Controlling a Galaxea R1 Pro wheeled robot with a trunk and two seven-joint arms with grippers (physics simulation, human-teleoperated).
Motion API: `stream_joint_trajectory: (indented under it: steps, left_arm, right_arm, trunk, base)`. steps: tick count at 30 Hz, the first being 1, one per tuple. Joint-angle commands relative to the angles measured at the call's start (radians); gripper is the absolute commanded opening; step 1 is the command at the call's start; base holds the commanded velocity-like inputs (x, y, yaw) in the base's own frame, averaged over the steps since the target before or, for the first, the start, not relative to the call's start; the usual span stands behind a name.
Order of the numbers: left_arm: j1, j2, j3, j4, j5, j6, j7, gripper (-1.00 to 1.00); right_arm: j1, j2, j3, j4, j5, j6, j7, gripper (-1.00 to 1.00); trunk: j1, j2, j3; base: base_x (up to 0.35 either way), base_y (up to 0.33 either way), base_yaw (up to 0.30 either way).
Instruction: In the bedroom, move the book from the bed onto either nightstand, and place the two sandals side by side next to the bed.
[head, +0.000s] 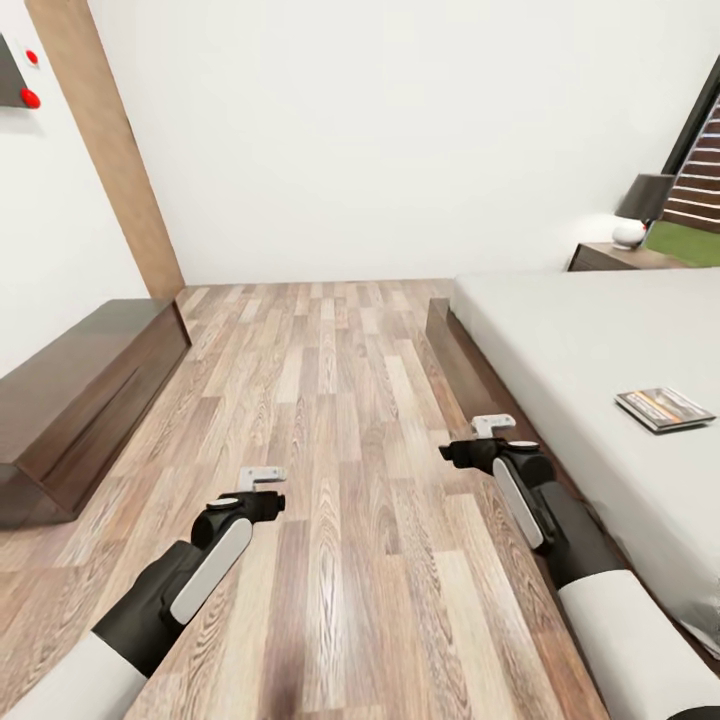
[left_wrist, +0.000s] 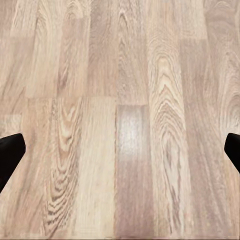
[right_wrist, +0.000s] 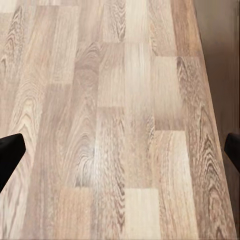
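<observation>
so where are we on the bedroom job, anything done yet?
Nothing placed yet. The book lies on the bed; the nightstand holds just a lamp. Left gripper and right gripper are open over bare floor. Sandals are left too.

Dark-covered book (head: 664, 408) flat on grey bed (head: 590, 340)

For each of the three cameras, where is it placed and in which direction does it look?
Head view: high on the robot, facing forward-down at floor, bed, book; both arms show.
Left wrist view: above left pincer, facing floor; dark fingertips.
Right wrist view: above right pincer, facing floor, bed frame at edge.
Shared: wood planks.
</observation>
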Motion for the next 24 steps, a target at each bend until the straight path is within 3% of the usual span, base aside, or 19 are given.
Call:
stream_joint_trajectory:
  steps: [1, 17, 24]
  left_arm:
    - [-0.001, 0.001, -0.003, -0.002, 0.01, 0.004, 0.012, 1.0]
    - [0.001, -0.003, -0.001, -0.006, 0.011, 0.016, 0.015, 1.0]
    - [0.001, -0.006, 0.057, -0.001, 0.02, 0.019, 0.016, 1.0]
  right_arm:
    - [0.001, -0.001, 0.002, -0.006, -0.007, 0.007, -0.006, 1.0]
    - [0.007, -0.002, 0.0, -0.021, -0.006, 0.018, -0.013, 1.0]
    - [0.007, -0.002, -0.001, -0.021, -0.006, 0.019, -0.013, 1.0]
  trunk:
    - [-0.004, 0.007, 0.002]
    - [-0.065, 0.119, 0.052]
    - [-0.092, 0.168, 0.074]
  base:
    - [0.0, 0.0, 0.0]
    - [0.0, 0.0, -0.001]
    - [0.0, 0.0, -0.198]
